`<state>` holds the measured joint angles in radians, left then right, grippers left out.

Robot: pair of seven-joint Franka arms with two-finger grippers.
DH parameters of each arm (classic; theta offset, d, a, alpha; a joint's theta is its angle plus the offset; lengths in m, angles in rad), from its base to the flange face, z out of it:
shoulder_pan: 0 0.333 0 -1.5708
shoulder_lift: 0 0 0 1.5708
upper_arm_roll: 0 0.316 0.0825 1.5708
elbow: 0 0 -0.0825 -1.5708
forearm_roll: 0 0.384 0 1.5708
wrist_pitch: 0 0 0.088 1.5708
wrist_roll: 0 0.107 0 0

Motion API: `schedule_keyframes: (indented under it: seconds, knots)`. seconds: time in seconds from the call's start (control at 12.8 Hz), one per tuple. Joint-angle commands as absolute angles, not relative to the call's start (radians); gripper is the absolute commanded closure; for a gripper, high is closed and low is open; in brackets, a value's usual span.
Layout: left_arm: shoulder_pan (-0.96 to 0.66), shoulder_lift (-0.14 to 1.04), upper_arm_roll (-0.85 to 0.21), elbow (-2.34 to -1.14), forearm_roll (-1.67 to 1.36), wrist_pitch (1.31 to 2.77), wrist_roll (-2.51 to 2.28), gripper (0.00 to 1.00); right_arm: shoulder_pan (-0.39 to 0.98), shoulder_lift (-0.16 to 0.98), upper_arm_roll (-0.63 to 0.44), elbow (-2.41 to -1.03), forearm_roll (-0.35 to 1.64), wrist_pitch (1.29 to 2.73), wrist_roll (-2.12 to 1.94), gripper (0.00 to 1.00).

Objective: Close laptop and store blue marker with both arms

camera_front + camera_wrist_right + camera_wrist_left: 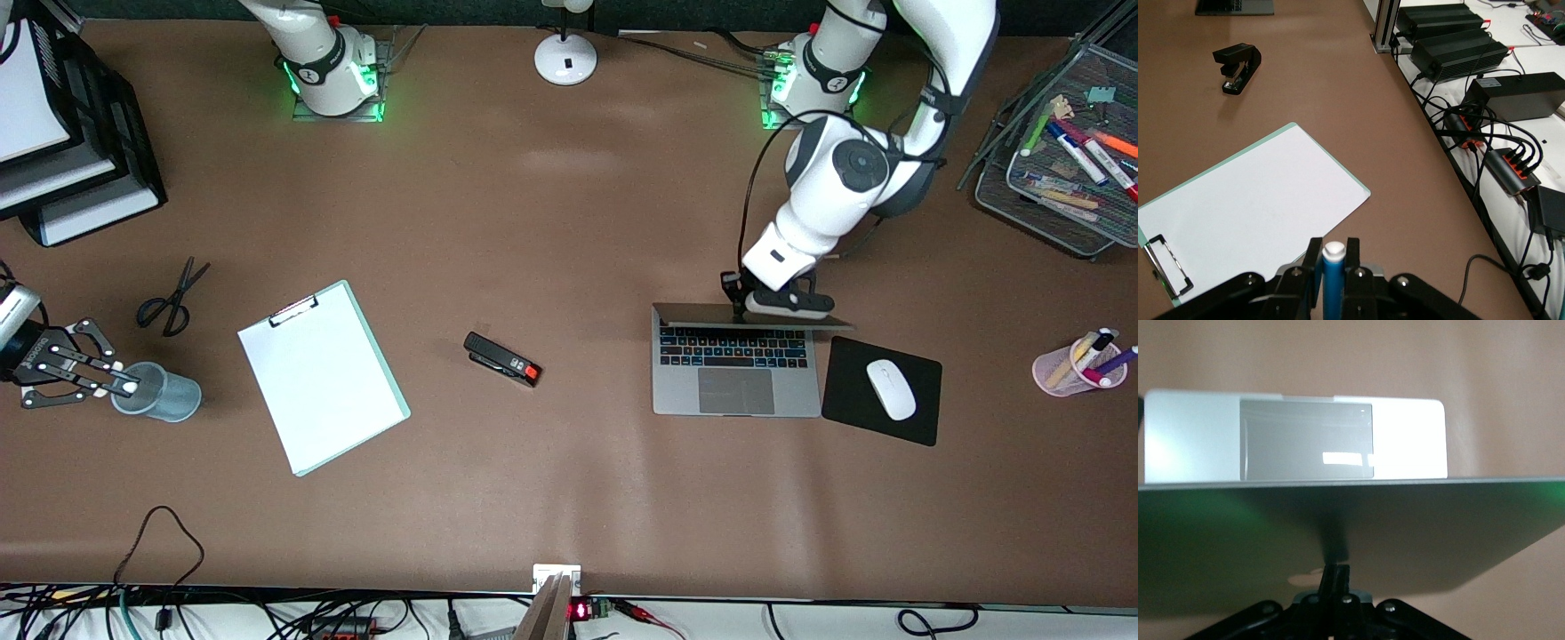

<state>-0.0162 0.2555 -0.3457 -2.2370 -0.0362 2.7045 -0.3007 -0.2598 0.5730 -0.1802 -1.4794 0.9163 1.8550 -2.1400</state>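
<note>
The right gripper (124, 386) hangs over the grey-blue cup (160, 392), fingers clamped on the blue marker (1333, 280). Farther back, the laptop (736, 366) sits beside the mouse pad (845, 391); the left gripper (737, 307) presses its half-lowered lid, fingers together, gripping nothing.

High front view facing arms; close wrist views (laptop (736, 373) shared).

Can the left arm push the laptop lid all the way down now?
Probably yes. The left gripper is already at the top edge of the laptop lid, which is tilted partway over the keyboard. Nothing lies on the keys or trackpad that I can see, so the way down looks free.
</note>
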Motion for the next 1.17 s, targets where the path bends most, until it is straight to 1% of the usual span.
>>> schedule_keyframes:
  seconds: [0.0,0.23,0.31,0.39,0.47,0.55,0.62,0.78,0.94,1.09]
  knots:
    - [0.011,0.365,-0.348,-2.116,0.021,2.701,-0.293,1.00,-0.310,0.620,-0.163,-1.471,0.992,1.813,-2.230,1.00]
    - [0.008,0.463,-0.335,-2.010,0.025,2.701,-0.291,1.00,-0.325,0.647,-0.164,-1.471,1.046,1.793,-2.266,1.00]
    - [0.006,0.497,-0.330,-1.973,0.040,2.701,-0.293,1.00,-0.334,0.647,-0.164,-1.471,1.046,1.789,-2.263,0.93]
    - [0.006,0.527,-0.328,-1.944,0.057,2.701,-0.296,1.00,-0.345,0.647,-0.164,-1.471,1.043,1.781,-2.263,0.81]
    - [0.002,0.563,-0.315,-1.907,0.060,2.701,-0.293,1.00,-0.351,0.647,-0.166,-1.471,1.039,1.770,-2.257,0.62]
    - [-0.008,0.599,-0.302,-1.873,0.063,2.701,-0.293,1.00,-0.353,0.644,-0.167,-1.470,1.032,1.767,-2.249,0.30]
    - [-0.014,0.638,-0.299,-1.843,0.090,2.701,-0.296,1.00,-0.359,0.640,-0.169,-1.468,1.016,1.767,-2.232,0.00]
    - [-0.014,0.682,-0.293,-1.804,0.152,2.703,-0.298,1.00,-0.359,0.631,-0.167,-1.451,0.954,1.767,-2.113,0.00]
    - [-0.015,0.721,-0.291,-1.795,0.156,2.704,-0.299,1.00,-0.347,0.615,-0.164,-1.411,0.856,1.767,-1.973,0.00]
    - [-0.021,0.742,-0.285,-1.778,0.158,2.706,-0.298,1.00,-0.298,0.586,-0.164,-1.401,0.764,1.769,-1.802,0.00]
